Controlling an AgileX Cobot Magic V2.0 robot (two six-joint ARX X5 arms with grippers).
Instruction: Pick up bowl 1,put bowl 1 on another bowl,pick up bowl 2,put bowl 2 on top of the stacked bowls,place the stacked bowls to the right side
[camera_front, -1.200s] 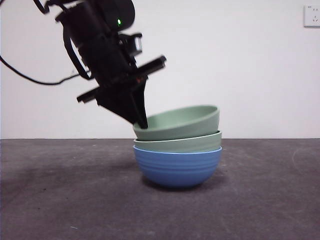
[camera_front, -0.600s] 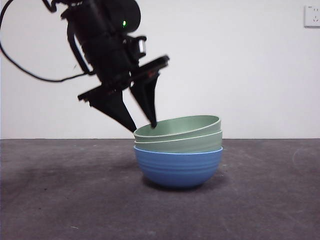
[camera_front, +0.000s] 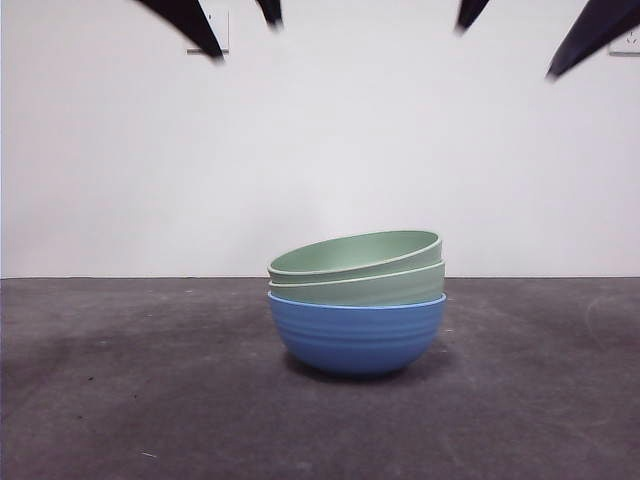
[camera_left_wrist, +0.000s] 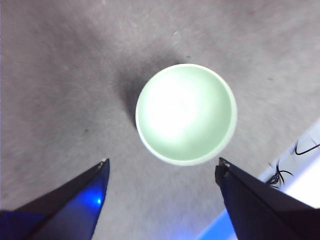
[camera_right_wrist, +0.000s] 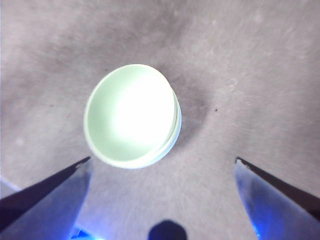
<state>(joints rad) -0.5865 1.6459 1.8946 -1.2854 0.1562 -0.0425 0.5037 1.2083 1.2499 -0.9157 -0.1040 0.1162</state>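
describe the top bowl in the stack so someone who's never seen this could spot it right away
On the dark table stands a single stack of three bowls, with a blue bowl at the bottom. The topmost one is a pale green bowl; like the green bowl beneath it, it sits tilted.

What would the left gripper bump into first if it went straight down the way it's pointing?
Probably the top green bowl of the stack. The left gripper hangs open high above, and the bowl lies a little off its centre line, so it might reach the grey table beside it instead.
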